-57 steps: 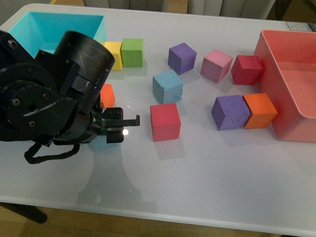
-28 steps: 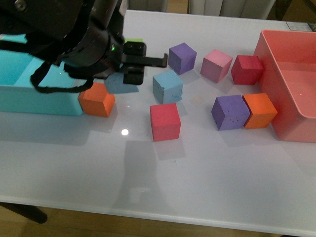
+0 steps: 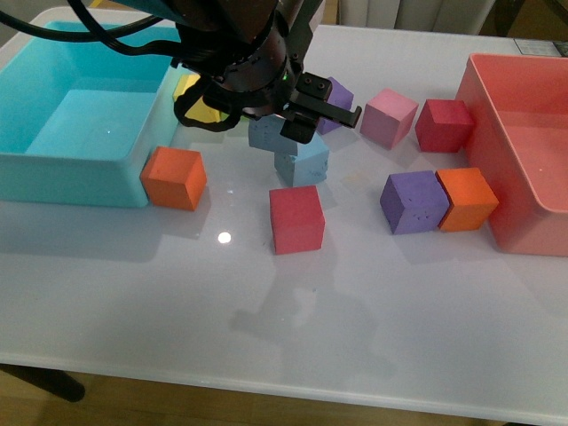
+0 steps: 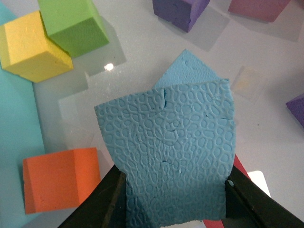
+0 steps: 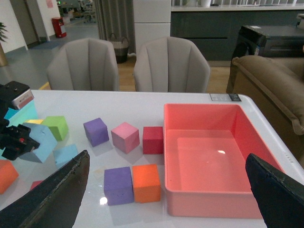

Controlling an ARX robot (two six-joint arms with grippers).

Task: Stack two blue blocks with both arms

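Observation:
My left gripper (image 3: 297,124) is shut on one blue block (image 3: 264,135) and holds it in the air, tilted. The block hangs just above and slightly left of the other blue block (image 3: 303,165), which rests on the white table. From the left wrist, the held block (image 4: 171,142) fills the space between the black fingers (image 4: 102,202), and a corner of the resting block (image 4: 190,66) shows beyond it. My right gripper (image 5: 166,199) is open and empty, high above the table's right side. Its camera sees both blue blocks (image 5: 40,140) (image 5: 64,154). It is out of the front view.
A teal bin (image 3: 80,169) stands at the left and a red bin (image 3: 524,231) at the right. A red cube (image 3: 297,219) lies just in front of the resting block, an orange cube (image 3: 175,177) by the teal bin. Purple (image 3: 414,202), orange (image 3: 468,199), pink (image 3: 389,117), dark red (image 3: 444,124), green (image 4: 71,23) and yellow (image 4: 33,47) cubes lie around.
The left arm rose from the front left of the table with the blue block, then swung back and right until it hung over the other blue block.

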